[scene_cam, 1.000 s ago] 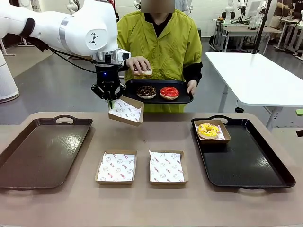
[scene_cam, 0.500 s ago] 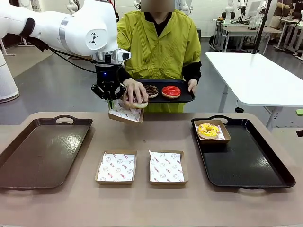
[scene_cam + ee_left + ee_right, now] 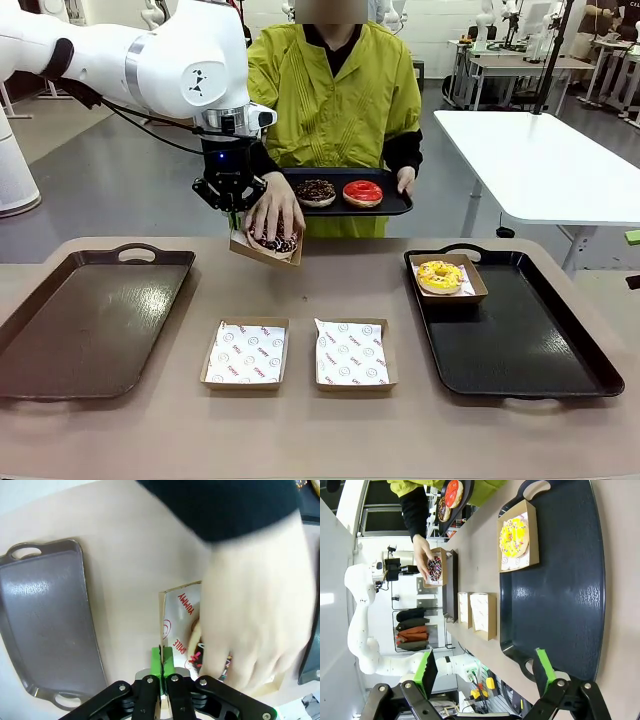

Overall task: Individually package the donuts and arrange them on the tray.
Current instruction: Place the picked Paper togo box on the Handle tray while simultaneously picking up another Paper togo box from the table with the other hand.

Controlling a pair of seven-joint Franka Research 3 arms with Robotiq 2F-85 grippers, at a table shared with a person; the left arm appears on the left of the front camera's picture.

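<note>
My left gripper [image 3: 232, 213] [image 3: 162, 667] is shut on the rim of a paper-lined cardboard box [image 3: 262, 250] [image 3: 175, 615], holding it tilted above the table's far edge. A person's hand [image 3: 272, 208] [image 3: 255, 615] presses the dark purple sprinkled donut [image 3: 273, 241] [image 3: 434, 568] into that box. The chocolate donut [image 3: 315, 191] and the red donut [image 3: 362, 192] lie on a small black tray [image 3: 395, 205] in the person's other hand. The yellow donut [image 3: 440, 274] [image 3: 514, 537] sits boxed on the black tray [image 3: 520, 350] [image 3: 560, 605]. My right gripper [image 3: 485, 672] stands open beside this tray's end.
A brown tray [image 3: 90, 320] lies at the table's left. Two empty paper-lined boxes [image 3: 246, 353] [image 3: 351, 352] sit side by side at the middle front. Most of the black tray is bare in front of the boxed yellow donut.
The person's hand carried the purple donut from above the small tray down into the box I hold. The small tray shifted slightly. Both arms stayed still.
</note>
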